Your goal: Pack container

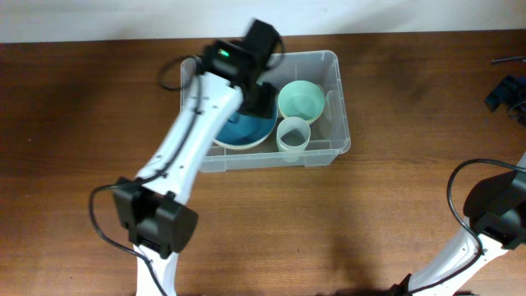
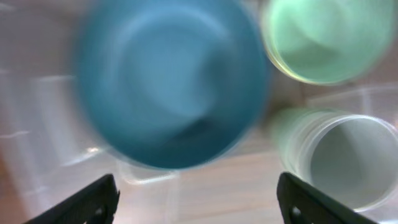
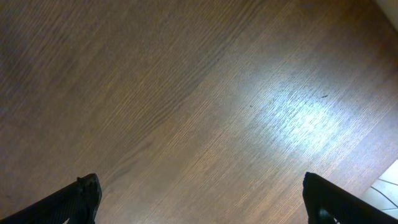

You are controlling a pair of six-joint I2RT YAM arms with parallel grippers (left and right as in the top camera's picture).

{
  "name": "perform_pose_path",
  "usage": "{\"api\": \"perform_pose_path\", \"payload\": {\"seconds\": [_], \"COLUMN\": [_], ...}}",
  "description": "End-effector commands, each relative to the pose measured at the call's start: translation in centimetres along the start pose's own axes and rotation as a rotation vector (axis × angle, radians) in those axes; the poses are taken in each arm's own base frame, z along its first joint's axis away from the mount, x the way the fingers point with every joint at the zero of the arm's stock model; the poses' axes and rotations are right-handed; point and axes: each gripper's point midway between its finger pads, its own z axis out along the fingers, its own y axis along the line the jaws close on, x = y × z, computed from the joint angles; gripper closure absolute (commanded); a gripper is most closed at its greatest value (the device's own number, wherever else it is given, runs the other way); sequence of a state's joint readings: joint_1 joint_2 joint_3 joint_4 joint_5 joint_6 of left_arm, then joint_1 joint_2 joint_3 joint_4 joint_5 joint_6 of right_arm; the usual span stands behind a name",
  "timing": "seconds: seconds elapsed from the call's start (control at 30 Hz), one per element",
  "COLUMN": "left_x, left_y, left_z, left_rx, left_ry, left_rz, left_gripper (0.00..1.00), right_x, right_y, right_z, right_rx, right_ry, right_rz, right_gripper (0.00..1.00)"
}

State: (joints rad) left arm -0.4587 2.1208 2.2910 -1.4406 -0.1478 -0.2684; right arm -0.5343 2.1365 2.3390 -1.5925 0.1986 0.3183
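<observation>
Wooden table, container with blue bowl, green cup

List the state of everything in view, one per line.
container: open-topped, holding three vessels.
blue bowl: upright, empty, inside container.
green cup: upright, empty, inside container.
clear cup: upright, empty, inside container.
left gripper: open, empty, above blue bowl.
right gripper: open, empty, over table.
</observation>
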Motion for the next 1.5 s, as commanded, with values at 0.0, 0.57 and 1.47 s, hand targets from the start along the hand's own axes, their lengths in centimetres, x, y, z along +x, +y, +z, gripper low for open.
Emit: {"api": "perform_pose_path", "payload": {"seconds": [0.0,0.57,1.47], "left_x": [-1.7,5.5,15.8], "left_y": [4.6,11.0,9.3], "left_z": [-3.0,-16.5,-15.9], "left_rx": [-0.092,-0.092,0.030], "left_ry": [-0.078,-0.194,-0.134], "left_rz": [-0.065,-0.227,-0.149], "left_gripper": [0.14,0.09,0.00], "right_x": [-0.1,-0.1,-0.1], "right_y": [-0.1,-0.1,-0.1], "right_z": [-0.2,-0.2,-0.2], "right_rx": [0.013,0.013,0.013], "right_ry": [-0.009,-0.009,-0.009], "right_rz": [0.009,0.009,0.009], "right_gripper": [0.01,0.01,0.01]}}
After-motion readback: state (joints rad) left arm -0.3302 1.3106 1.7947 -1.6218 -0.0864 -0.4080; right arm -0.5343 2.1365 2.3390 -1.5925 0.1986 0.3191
